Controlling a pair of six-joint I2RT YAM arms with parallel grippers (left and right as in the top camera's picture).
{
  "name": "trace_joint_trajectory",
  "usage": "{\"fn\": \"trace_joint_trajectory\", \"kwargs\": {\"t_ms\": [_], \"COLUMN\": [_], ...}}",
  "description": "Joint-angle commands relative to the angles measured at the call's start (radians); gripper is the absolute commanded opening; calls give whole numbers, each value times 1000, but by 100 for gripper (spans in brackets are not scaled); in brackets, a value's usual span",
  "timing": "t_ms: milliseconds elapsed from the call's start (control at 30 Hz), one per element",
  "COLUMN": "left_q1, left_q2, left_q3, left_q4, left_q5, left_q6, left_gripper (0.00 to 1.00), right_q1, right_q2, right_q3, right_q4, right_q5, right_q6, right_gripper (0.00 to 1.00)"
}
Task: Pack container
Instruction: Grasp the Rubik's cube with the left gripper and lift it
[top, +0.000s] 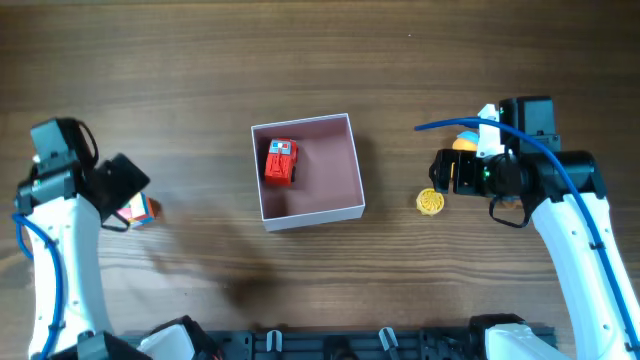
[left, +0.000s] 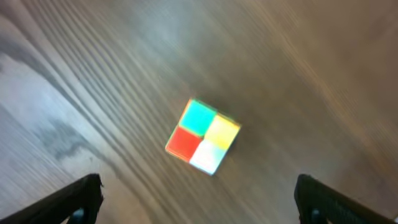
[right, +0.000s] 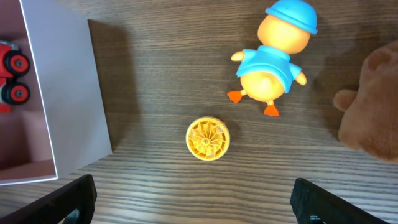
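Container (top: 312, 215) on dark wood-grain surface (top: 200, 60).
Left hand (left: 199, 196) spread near cube (left: 203, 137); right hand (right: 194, 196) spread near yellow disc (right: 208, 139).

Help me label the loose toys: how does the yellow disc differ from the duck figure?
The yellow disc is one colour; the duck figure has a blue cap and shirt and orange feet. The yellow disc is round with radiating spokes; the duck figure has a head, body and feet. The duck figure is larger than the yellow disc. Both lie on the wooden table outside the container.
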Motion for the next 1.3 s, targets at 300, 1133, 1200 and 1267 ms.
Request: {"fn": "trace_joint_trajectory", "kwargs": {"t_ms": [300,1133,1200,1267], "left_q1": [21,-67,-190,-323], "left_q2": [300,243,144,76], "left_q3": [-109,25,132,204], "left_q4": [261,140,55,18], "left_q5": [71,105,145,150], "left_q6": [171,114,77,-14], "left_gripper": [100,22,15,6], "right_q1": [-2,-2,-2,-2], "right_q2": [5,5,5,5], "right_q3": [25,25,25,25], "right_q4": [1,4,6,7], "right_q5": [8,8,8,8], "right_q6": [-19,-18,-18,-18], "right_gripper": [100,100,100,100]}}
